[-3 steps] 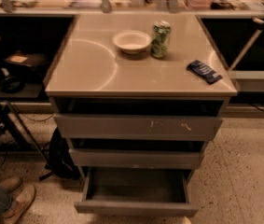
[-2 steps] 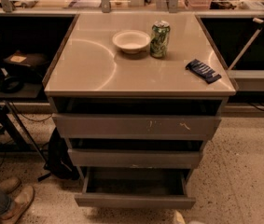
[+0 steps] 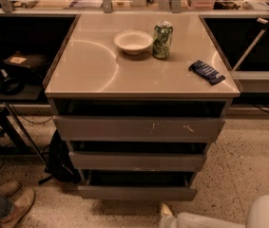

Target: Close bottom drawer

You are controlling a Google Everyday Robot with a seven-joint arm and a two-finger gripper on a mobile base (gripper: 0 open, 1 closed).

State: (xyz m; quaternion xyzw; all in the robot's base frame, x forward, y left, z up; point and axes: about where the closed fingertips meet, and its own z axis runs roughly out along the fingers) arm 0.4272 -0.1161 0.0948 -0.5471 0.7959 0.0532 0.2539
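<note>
while the bottom drawer (image 3: 136,192) juts out slightly, the gripper (image 3: 166,212) sits low, just before its front.
whether the gripper is spread or clamped, cannot tell.

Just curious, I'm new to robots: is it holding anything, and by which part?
Cannot tell: the white gripper shows at the bottom edge, just below the narrow grey metal bottom drawer, mostly cropped.
</note>
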